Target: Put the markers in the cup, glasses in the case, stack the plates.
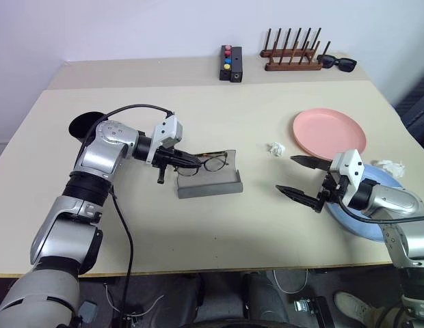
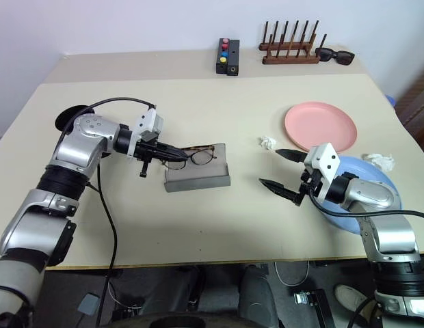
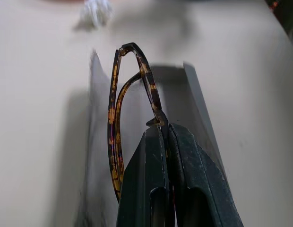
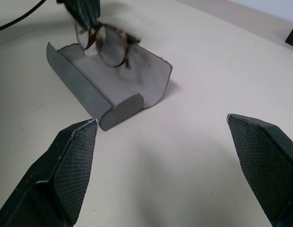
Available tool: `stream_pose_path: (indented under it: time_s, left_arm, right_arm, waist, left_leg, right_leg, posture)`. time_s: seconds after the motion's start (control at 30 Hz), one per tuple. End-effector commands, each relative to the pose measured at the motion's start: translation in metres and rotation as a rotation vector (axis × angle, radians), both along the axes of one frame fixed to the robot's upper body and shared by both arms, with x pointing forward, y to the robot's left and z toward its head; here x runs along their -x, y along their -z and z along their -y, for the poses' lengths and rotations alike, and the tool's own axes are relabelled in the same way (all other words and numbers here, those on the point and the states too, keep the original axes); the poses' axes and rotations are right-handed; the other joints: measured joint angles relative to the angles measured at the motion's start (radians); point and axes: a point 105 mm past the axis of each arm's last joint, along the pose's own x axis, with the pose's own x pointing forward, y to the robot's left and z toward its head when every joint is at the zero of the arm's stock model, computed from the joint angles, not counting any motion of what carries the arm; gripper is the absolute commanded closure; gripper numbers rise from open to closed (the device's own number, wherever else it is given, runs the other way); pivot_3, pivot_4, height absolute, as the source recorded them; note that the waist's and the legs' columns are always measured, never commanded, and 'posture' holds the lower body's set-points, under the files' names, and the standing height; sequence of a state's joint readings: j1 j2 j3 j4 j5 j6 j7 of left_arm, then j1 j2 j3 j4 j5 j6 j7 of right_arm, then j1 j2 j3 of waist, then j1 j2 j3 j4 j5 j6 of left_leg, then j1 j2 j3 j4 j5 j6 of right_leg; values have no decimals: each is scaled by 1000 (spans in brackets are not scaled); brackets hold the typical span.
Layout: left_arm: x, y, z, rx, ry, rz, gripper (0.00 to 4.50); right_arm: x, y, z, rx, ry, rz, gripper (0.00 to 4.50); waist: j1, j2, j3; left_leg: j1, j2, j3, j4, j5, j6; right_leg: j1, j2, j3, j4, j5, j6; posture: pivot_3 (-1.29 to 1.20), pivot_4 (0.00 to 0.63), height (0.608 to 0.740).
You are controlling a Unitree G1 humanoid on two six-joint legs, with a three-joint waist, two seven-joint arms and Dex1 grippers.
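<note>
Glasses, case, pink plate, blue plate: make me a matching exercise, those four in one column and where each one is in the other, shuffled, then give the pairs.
1. glasses
2. case
3. pink plate
4. blue plate

A. bare on the table, nothing on it
B. partly under the right gripper
C. pinched in the left gripper
D. lying open on the table

Pairs: 1-C, 2-D, 3-A, 4-B
</note>
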State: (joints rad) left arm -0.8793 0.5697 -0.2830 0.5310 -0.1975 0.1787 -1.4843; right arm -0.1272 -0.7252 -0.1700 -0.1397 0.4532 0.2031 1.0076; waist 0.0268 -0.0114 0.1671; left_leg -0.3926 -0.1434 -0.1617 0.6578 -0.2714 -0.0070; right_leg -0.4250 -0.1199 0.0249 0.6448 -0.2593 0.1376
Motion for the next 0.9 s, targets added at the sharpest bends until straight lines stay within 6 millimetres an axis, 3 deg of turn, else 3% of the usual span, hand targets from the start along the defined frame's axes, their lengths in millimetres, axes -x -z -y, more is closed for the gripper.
stream_pose_path:
  time_s: [0.03,0.33,0.83,0.9]
  left_arm:
    - [2,2,4,3,31,8,4471]
    - [9,5,14,56,49,-29,4471]
    - [12,14,7,31,42,-62,4471]
    - [13,16,6,25,42,-67,3837]
  right_arm:
    - [3,-5,2,-10,7,31,0]
    - [8,-4,6,-5,23,27,0]
    - [10,-8,7,5,30,35,0]
    - [10,-8,7,6,30,34,0]
  waist:
    - [0,0,0]
    - [-16,0,0]
    - [-15,0,0]
    - [-16,0,0]
  left_leg:
    - [0,0,0,0,0,0]
    - [0,0,0,0,0,0]
    - [0,0,0,0,0,0]
    - [0,0,0,0,0,0]
  right_leg:
    - [0,0,0,0,0,0]
    - [0,0,0,0,0,0]
    - [0,0,0,1,0,0]
    - [0,0,0,1,0,0]
  posture:
    - [0,150,740]
    - [0,150,740]
    - [0,150,740]
    - [0,150,740]
